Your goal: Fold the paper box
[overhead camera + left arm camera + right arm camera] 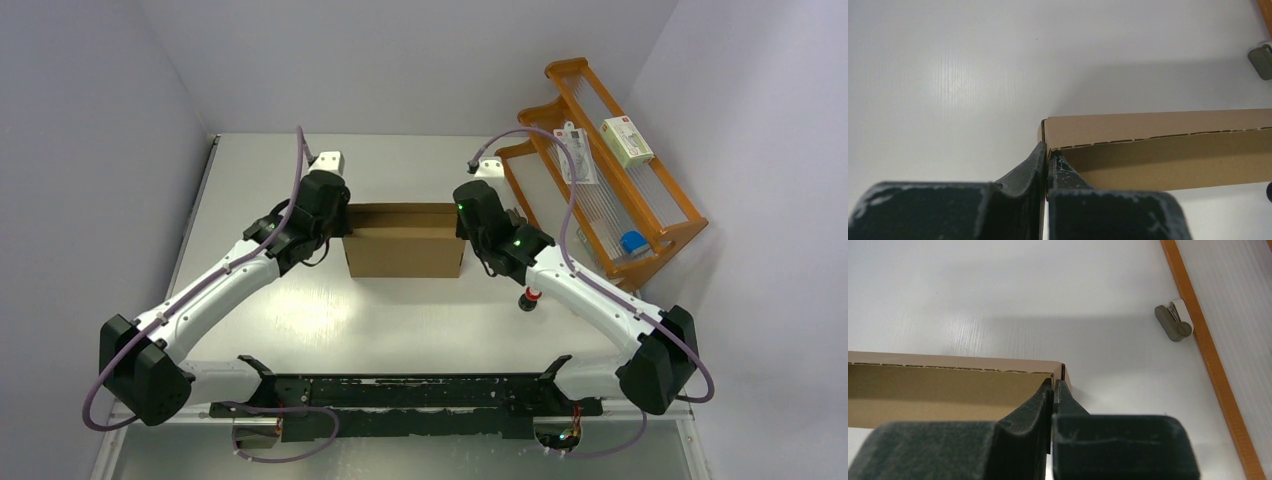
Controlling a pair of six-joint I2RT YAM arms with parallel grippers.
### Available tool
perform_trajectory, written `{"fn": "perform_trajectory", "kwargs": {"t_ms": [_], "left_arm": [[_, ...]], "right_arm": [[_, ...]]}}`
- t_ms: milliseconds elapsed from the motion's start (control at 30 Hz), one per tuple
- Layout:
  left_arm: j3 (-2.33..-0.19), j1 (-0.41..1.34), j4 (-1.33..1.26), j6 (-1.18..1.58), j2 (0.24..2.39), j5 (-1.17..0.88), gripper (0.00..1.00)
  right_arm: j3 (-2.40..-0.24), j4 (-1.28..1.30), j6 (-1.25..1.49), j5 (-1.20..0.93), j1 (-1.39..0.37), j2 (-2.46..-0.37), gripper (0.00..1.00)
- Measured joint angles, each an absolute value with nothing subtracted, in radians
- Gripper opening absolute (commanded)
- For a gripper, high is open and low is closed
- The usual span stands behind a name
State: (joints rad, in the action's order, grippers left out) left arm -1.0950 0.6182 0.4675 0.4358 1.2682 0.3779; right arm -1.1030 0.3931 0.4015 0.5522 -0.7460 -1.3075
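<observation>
Item: paper box (405,245), table centre, between my two arms. The top view shows the orange rack (567,70) at 2 o'clock, holding a white-and-green carton (627,140) whose print I cannot read. Only the wrist views show the pinch: left gripper (1047,150) and right gripper (1054,385), fingers pressed together on the box's end walls.

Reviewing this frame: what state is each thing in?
paper box: folded into box shape, resting on table
left gripper: shut on the paper box's left end
right gripper: shut on its right end
white-and-green carton: lying on the wooden rack
</observation>
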Motion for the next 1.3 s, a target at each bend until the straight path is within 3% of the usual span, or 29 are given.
{"fn": "perform_trajectory", "kwargs": {"t_ms": [300, 533, 733, 900, 1133, 1300], "left_arm": [[-0.998, 0.618, 0.374, 0.453, 1.202, 0.379, 0.05], [-0.927, 0.619, 0.292, 0.461, 1.164, 0.379, 0.15], [-0.904, 0.62, 0.285, 0.474, 1.15, 0.374, 0.39], [-0.884, 0.626, 0.322, 0.488, 1.094, 0.338, 0.62], [-0.885, 0.628, 0.383, 0.49, 0.996, 0.308, 0.79], [-0.907, 0.626, 0.407, 0.497, 0.959, 0.301, 0.89]], "right_arm": [[-0.983, 0.241, 0.398, 0.548, -0.746, -1.249, 0.0], [-0.904, 0.134, 0.396, 0.546, -0.748, -1.214, 0.07], [-0.899, 0.128, 0.411, 0.523, -0.748, -1.214, 0.25], [-0.896, 0.158, 0.435, 0.457, -0.759, -1.208, 0.5], [-0.911, 0.22, 0.448, 0.416, -0.759, -1.171, 0.84], [-0.944, 0.237, 0.458, 0.388, -0.744, -1.14, 0.91]]}}
